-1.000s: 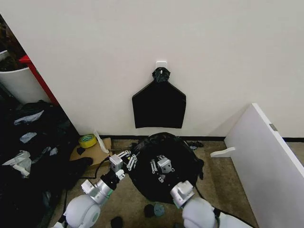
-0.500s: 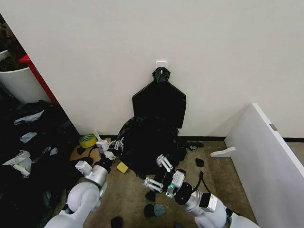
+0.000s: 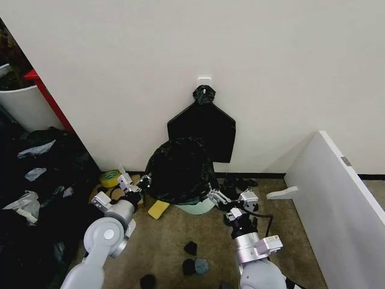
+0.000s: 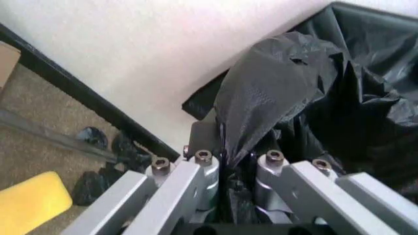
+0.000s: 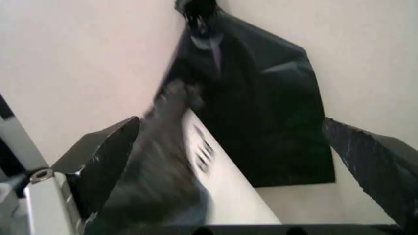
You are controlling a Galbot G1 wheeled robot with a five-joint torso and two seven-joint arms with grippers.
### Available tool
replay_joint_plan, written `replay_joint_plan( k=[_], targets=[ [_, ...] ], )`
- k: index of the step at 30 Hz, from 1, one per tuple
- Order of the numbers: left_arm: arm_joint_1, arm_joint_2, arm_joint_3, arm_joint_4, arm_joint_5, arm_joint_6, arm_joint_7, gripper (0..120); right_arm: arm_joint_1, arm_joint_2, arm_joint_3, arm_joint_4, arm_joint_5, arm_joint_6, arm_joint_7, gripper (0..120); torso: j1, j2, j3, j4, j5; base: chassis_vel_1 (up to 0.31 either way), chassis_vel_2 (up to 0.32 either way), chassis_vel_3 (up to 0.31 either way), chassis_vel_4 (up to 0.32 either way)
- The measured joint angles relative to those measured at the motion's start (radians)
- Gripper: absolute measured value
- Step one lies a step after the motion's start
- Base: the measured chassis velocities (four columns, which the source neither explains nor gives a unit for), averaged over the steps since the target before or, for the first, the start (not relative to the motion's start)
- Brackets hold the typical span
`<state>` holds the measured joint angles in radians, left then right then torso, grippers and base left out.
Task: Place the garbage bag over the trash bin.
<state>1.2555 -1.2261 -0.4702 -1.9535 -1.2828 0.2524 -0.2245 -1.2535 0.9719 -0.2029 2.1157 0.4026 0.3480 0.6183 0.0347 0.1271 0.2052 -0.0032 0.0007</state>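
Garbage bag (image 3: 178, 170) hides trash bin (image 3: 195, 208) — left gripper (image 3: 143, 179) pinches it; right gripper (image 3: 215, 196) open.

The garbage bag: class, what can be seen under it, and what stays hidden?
Under the garbage bag, held at one side by the left gripper, the trash bin's pale green base peeks out. The bag covers its body and rim.

Two silver-grey arms with rounded white shoulder housings and black joint bands end in the left gripper (image 3: 137, 181) and the right gripper (image 3: 224, 198), each with pale metal fingers (image 4: 189, 178) fastened by dark hex-socket screws; a black cable loops at the right forearm's 3 o'clock.
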Motion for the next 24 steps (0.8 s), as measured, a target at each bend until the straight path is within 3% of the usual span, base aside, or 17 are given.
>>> replay_joint_plan(
  k=[24],
  targets=[
    [0.035,0.005,-0.016,-0.078,-0.015,0.006,0.007,4,0.035,0.023,-0.003,-0.181,-0.16,0.017,-0.08,100,0.0,0.0,0.0,0.0,0.0002,0.0,0.0,0.0,0.0]
  ],
)
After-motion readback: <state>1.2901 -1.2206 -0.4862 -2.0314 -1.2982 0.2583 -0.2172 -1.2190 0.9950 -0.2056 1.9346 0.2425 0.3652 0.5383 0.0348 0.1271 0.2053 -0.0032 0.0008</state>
